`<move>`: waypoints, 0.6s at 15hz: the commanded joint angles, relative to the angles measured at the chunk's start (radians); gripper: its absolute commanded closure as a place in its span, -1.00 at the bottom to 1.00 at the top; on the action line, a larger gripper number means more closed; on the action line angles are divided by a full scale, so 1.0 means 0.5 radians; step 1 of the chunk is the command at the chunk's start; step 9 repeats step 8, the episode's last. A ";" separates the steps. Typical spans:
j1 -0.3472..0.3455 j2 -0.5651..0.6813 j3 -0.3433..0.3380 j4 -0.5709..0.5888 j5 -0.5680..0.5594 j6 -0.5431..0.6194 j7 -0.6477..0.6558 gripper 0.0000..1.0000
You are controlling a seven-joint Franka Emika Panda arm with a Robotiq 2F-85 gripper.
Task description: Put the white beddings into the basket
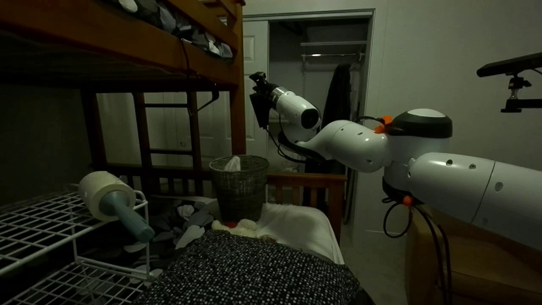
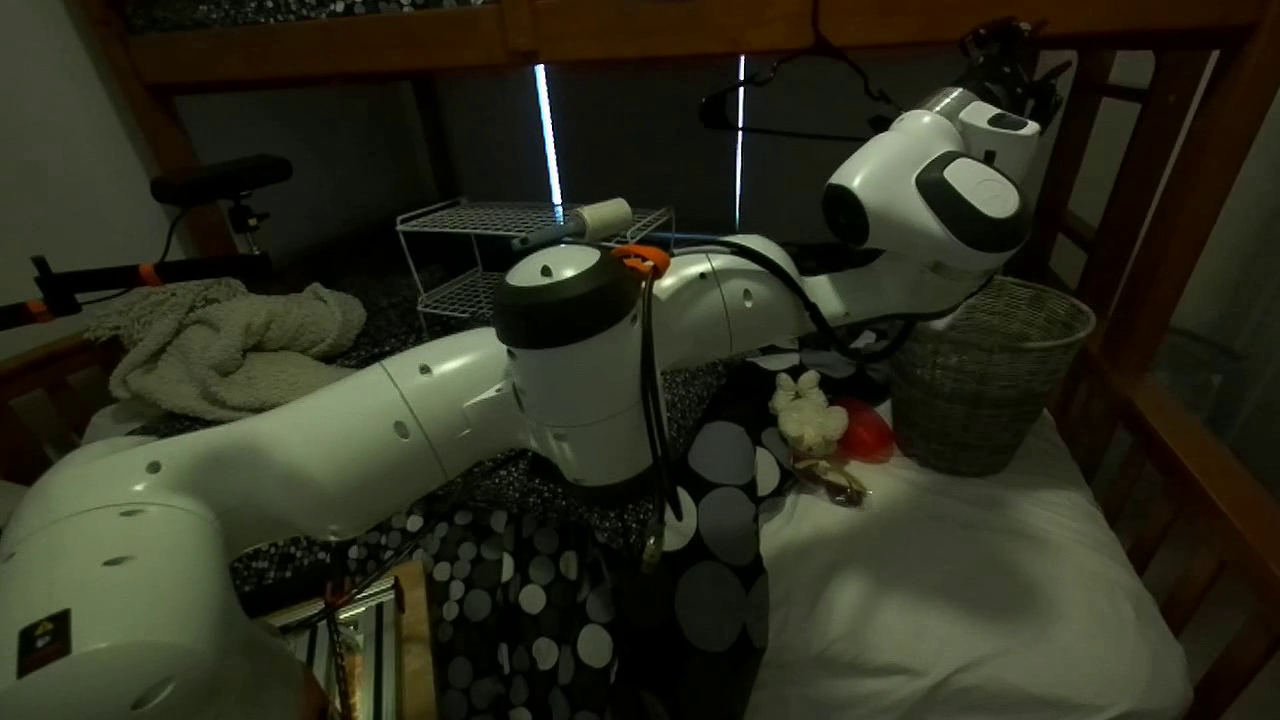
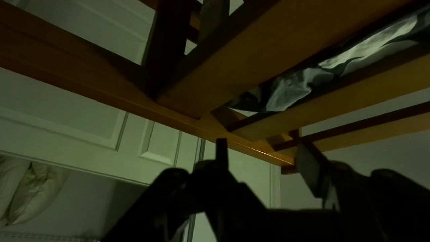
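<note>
1. The cloth point(image 1: 232, 164), white, sits in the basket point(image 1: 239, 190), well below my claw point(image 3: 262, 151); its tip pokes up near the rim. I take it for the bedding meant, so the placing looks done to me.
2. Below the claw, the basket stands upright on the white-covered bed point(image 2: 960, 600), close to the end rail point(image 2: 1180, 450), mouth up, presumably so I can drop things in from above.
3. My claw is spread wide, holds nothing and points upward; I judge that height keeps it clear of the rim.
4. Ahead of the claw, the upper bunk point(image 3: 255, 57) is near, and a hanger point(image 2: 800, 134) dangles close by; I wouldn't push forward.
5. Low beneath the claw, a toy point(image 2: 808, 415) and a red thing point(image 2: 865, 430) crowd the basket's side.
6. Farther from the claw: a roller point(image 1: 112, 202) on a rack point(image 1: 38, 222), and a pale blanket point(image 2: 230, 350); whether that counts as bedding, I can't tell.
</note>
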 commanded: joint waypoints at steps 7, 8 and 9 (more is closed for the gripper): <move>-0.155 -0.122 0.020 0.040 -0.749 -0.245 0.015 -1.00; -0.184 -0.134 0.034 0.054 -0.821 -0.277 0.015 -1.00; -0.184 -0.134 0.034 0.054 -0.821 -0.277 0.015 -1.00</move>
